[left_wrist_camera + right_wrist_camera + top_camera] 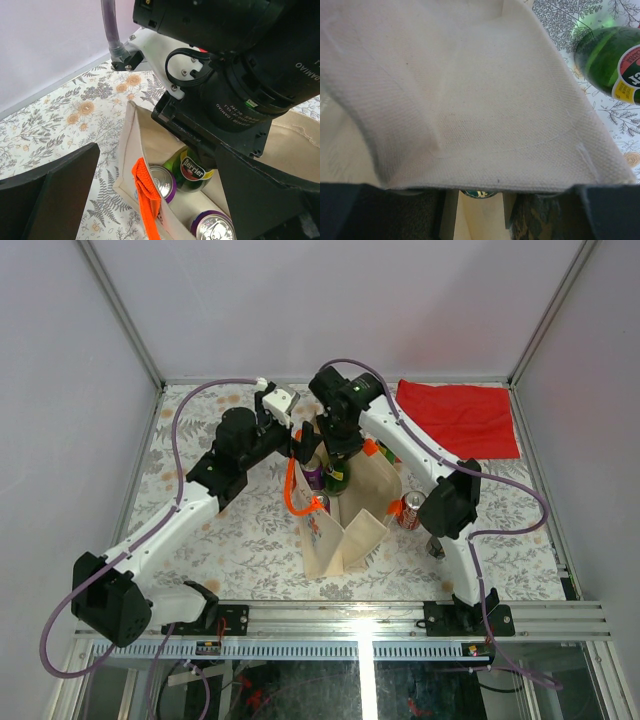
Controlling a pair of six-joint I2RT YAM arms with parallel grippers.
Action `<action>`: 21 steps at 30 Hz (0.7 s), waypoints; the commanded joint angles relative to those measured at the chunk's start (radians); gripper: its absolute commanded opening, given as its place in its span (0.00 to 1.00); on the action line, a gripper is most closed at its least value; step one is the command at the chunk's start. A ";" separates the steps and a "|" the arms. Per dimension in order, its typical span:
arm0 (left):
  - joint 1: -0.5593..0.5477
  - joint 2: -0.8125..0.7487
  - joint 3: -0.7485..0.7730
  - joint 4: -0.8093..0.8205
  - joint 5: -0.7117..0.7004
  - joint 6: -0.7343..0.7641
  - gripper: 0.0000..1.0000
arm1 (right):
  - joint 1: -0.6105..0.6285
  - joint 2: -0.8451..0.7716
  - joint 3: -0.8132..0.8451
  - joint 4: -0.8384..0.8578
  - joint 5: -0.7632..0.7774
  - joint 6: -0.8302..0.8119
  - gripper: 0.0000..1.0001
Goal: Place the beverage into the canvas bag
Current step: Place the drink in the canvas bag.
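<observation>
Where the flower-patterned table (250, 530) meets pale walls on three sides and a metal rail (400, 615) at the near edge, the canvas bag (335, 545) (135, 135) (470, 100) stands near the middle, mouth up. Bare tabletop lies open to the left of the bag and in front of it. A green bottle (338, 478) (192, 172) (605, 57) sits inside the bag at its far end, more or less on end, its long axis running up and down with a slight lean. Its upper end is hidden beneath the right gripper (338, 452) (480, 210). That gripper reaches down into the bag's mouth. Canvas drapes across its fingers, so it cannot be told whether they are clamped on anything. The left gripper (305, 445) (159, 150) hangs just beside it over the bag's left rim, fingers spread wide, holding nothing. Both arms crowd the opening at its far end. Two purple cans (162, 182) (212, 225) stand in the bag next to the bottle. An orange handle (292, 492) (147, 200) hangs over the left edge. A red can (411, 508) stands on the table just beside the bag's right wall. A red cloth (460, 418) lies flat in the far right corner, well apart.
</observation>
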 commanded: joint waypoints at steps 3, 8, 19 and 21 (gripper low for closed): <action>0.007 -0.032 -0.021 0.027 -0.015 -0.006 1.00 | 0.007 0.004 -0.058 -0.014 -0.007 -0.008 0.00; 0.007 -0.033 -0.022 0.029 -0.015 -0.008 1.00 | 0.012 -0.002 -0.117 0.012 -0.036 -0.001 0.00; 0.008 -0.038 -0.026 0.030 -0.015 -0.004 1.00 | 0.016 -0.009 -0.140 0.027 -0.039 0.013 0.23; 0.008 -0.037 -0.025 0.031 -0.015 -0.005 1.00 | 0.015 -0.015 -0.138 0.039 -0.036 0.018 0.34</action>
